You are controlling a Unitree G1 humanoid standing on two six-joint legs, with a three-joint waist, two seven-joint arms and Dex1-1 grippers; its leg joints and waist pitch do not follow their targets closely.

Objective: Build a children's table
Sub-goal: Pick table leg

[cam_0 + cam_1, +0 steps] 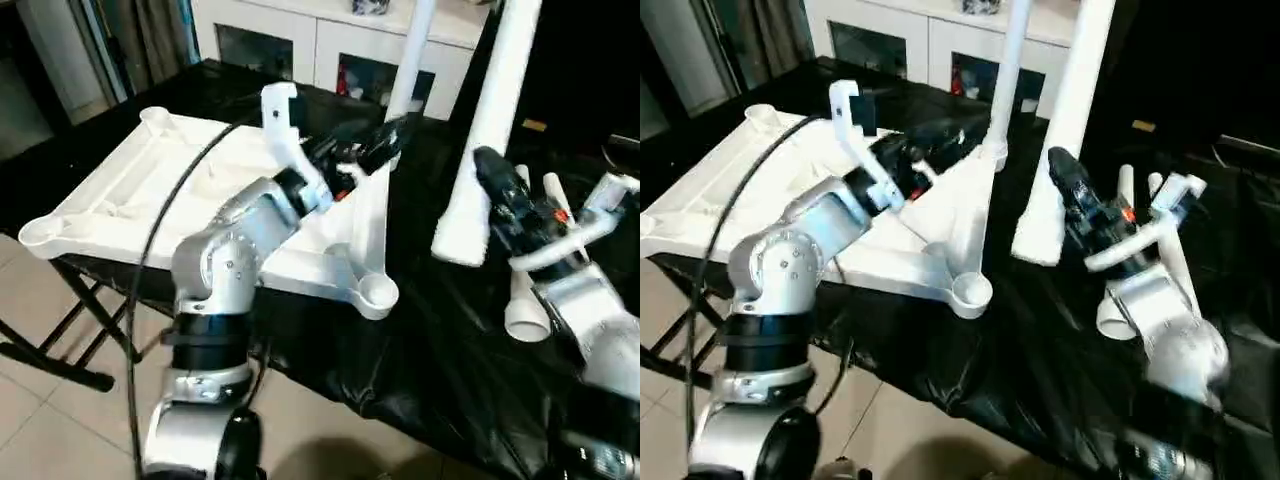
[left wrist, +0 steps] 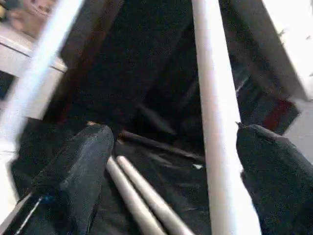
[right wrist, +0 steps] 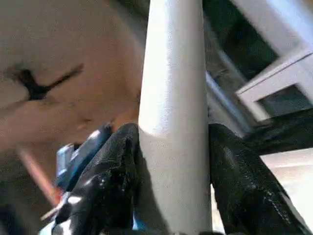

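1. Nearest to me is my left forearm (image 1: 225,255), stretched out over the upturned table top (image 1: 120,190). That top lies ribbed side up on a folding stand so its corner sockets face upward and can take legs.

2. Just below that arm is the near corner socket (image 1: 377,292), empty and open to the ceiling. I judge it the likely home for the next leg.

3. To my right, the right gripper (image 3: 171,161) clamps a thick white leg (image 1: 490,130) between both black fingers (image 3: 105,181), one on each side of the tube. It holds near the wide end and the leg rises steeply above the gripper, which I read as carrying it upright so that end can be lowered into a socket.

4. Just beside the right gripper two spare legs (image 2: 142,200) lie on the black cloth (image 1: 420,350), parked within reach for later.

5. Past my left forearm, the left gripper (image 2: 168,161) stands wide open, with a thinner upright leg (image 2: 215,127) outside its fingers. Neither finger (image 2: 274,171) is against the tube, so nothing is gripped.

6. That leg already stands at the far corner of the top, beyond the left gripper. I suspect the open jaws are on their way to steady it, or have let it go.
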